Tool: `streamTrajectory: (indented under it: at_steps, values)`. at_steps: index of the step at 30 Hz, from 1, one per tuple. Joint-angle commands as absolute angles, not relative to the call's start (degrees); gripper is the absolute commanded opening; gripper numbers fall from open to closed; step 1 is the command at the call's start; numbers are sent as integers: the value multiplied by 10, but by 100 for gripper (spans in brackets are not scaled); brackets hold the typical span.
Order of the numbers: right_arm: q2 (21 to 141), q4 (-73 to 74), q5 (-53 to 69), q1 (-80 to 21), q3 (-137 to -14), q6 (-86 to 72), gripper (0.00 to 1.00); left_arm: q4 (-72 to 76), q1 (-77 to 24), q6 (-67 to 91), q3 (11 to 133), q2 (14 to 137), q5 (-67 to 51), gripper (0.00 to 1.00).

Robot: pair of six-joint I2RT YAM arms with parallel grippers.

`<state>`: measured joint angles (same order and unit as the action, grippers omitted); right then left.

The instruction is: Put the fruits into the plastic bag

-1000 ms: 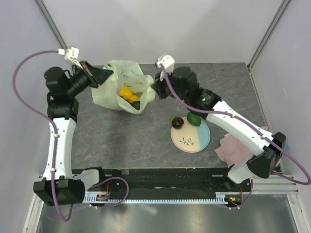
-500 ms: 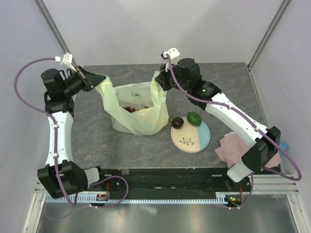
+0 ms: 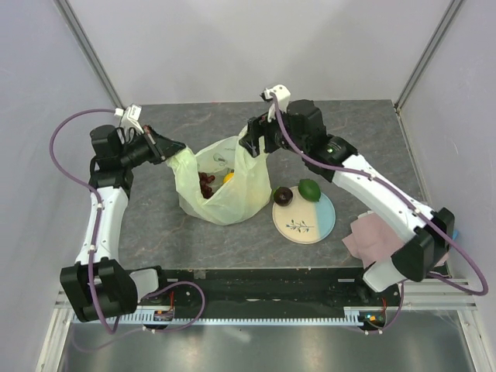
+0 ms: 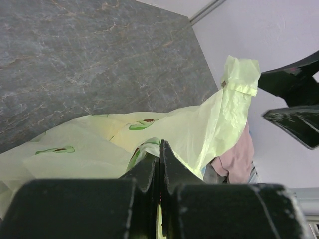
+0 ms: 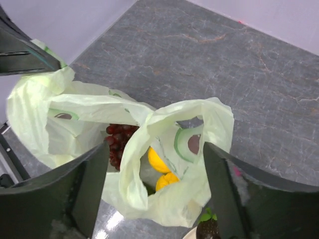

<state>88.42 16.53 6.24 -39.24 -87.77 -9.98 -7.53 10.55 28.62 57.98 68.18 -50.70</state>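
The pale green plastic bag [image 3: 225,194] stands open on the table, and dark red grapes [image 5: 118,140] and two yellow-orange fruits [image 5: 158,163] show inside it. My left gripper [image 3: 178,150] is shut on the bag's left handle [image 4: 149,144] and holds it up. My right gripper [image 5: 155,147] is open, and the right handle loop [image 5: 199,112] lies loose between its fingers. A dark purple-brown fruit [image 3: 283,196] and a green avocado [image 3: 309,188] sit on the plate [image 3: 310,226] to the right of the bag.
A pink cloth [image 3: 373,236] lies at the table's right edge beside the right arm's base. The cream-and-blue plate touches the bag's right side. Grey walls and metal posts close in the back and sides.
My right gripper has opened and let go of the right handle. My left gripper has come lower, and the bag has sagged onto the table.
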Motion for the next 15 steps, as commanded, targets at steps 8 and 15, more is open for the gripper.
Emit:
streamTrajectory:
  at_steps: [8, 15]
  values:
    - [670, 182, -54, -353, -750, -145, 89, -98, 106, 228, 586, 635, -492, 1]
    - [712, 217, -2, -211, -635, -178, 90, -102, 107, 227, 584, 639, -496, 2]
